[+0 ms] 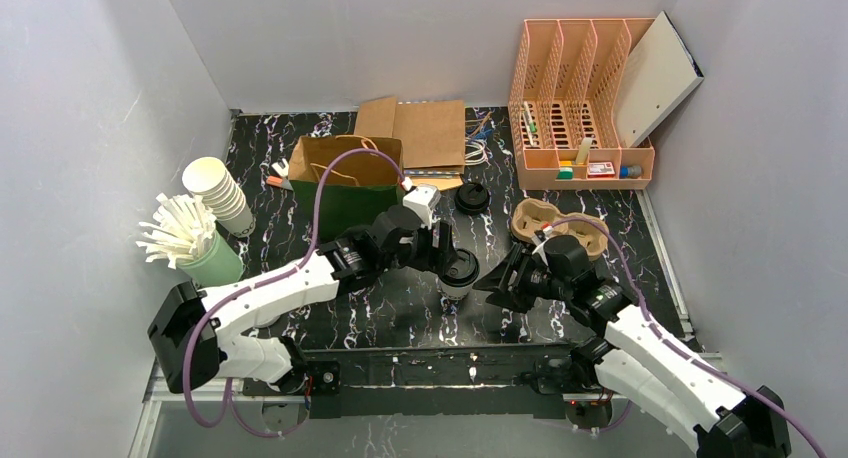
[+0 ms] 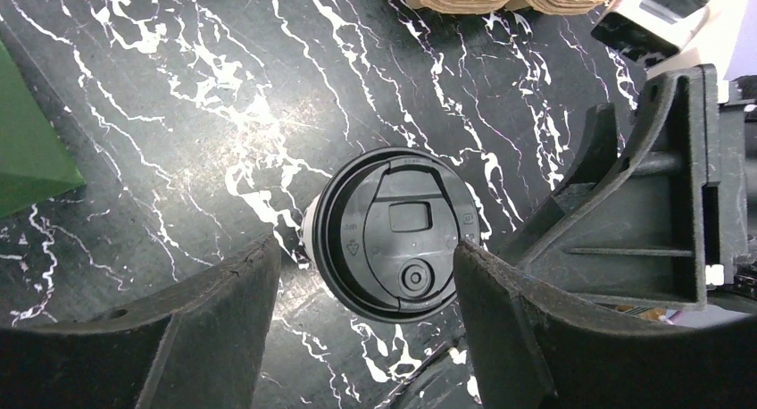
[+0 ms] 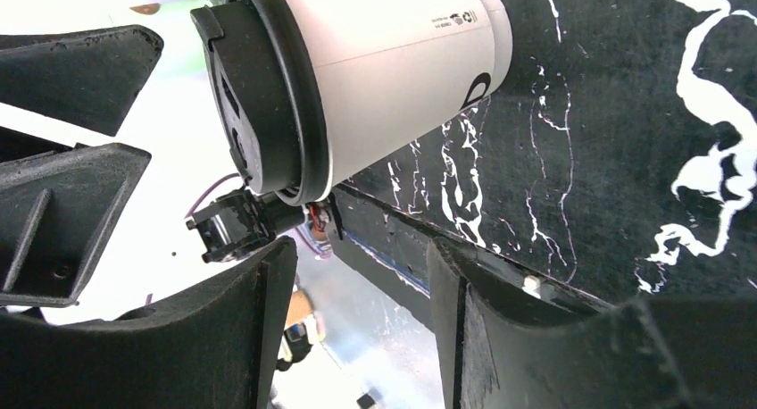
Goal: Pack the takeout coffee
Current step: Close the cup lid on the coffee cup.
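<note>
Coffee cup [image 1: 459, 275]: light, crushable paper, I judge; I'd grip below the lid [image 2: 397, 235]. Left gripper [image 2: 366, 262] and right gripper [image 3: 361, 257] gape, empty.

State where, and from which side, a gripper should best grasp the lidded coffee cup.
Grip the coffee cup by its white wall just under the black lid, level from the side: it stands upright, and the lid's rim should stop slipping.

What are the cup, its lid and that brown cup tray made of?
Cup: probably paper, matte white with small print. Lid: looks like moulded black plastic, slightly glossy, with embossed marks. Tray: apparently pressed pulp, dull brown, rounded wells.
</note>
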Controlling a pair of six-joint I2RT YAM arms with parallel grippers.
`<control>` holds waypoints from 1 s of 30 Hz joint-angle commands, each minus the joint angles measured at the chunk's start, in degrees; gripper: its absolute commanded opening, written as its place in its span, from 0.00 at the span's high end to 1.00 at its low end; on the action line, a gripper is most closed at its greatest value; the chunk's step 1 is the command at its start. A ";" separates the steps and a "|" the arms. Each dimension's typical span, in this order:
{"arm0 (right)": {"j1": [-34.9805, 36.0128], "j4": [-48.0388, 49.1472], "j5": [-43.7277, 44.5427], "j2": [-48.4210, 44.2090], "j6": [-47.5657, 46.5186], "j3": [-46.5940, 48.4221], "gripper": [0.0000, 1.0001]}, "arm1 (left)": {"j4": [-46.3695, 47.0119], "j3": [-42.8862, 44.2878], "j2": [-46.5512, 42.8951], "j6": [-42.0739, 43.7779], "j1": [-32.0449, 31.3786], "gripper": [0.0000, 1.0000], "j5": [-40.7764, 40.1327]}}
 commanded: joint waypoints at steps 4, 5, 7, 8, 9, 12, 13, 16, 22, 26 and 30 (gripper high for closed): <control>0.60 11.03 -3.50 1.96 6.93 -3.11 0.39 | 1.38 2.71 2.37 2.50 1.51 0.32 3.03; 0.66 11.84 -3.51 2.41 7.06 -2.95 0.39 | 1.35 2.85 2.61 2.64 1.64 0.32 3.16; 0.72 12.10 -3.24 3.07 6.99 -2.42 0.39 | 1.47 2.97 3.05 2.84 1.88 0.33 3.73; 0.72 12.18 -3.07 3.32 7.02 -2.17 0.39 | 1.48 2.94 3.25 2.94 1.97 0.33 3.85; 0.77 12.45 -2.83 3.56 7.01 -2.05 0.39 | 1.55 2.91 3.44 3.02 2.02 0.33 4.02; 0.90 13.44 -2.97 4.40 7.28 -1.99 0.39 | 1.89 2.81 4.13 3.27 2.20 0.32 5.20; 0.87 13.71 -3.02 4.61 7.41 -2.06 0.39 | 1.98 2.81 4.43 3.36 2.20 0.32 5.63; 0.85 14.22 -2.83 5.30 7.51 -2.38 0.40 | 2.18 2.89 5.27 3.47 2.19 0.34 6.76; 0.88 15.79 -2.62 5.79 8.20 -3.31 0.43 | 2.70 2.72 5.84 3.85 2.20 0.39 8.73; 0.86 15.85 -2.51 5.96 8.33 -3.61 0.45 | 2.51 2.78 6.16 4.40 2.20 0.37 9.21; 0.87 15.72 -1.89 5.96 8.56 -4.49 0.47 | 1.68 2.98 6.63 4.79 2.20 0.38 8.92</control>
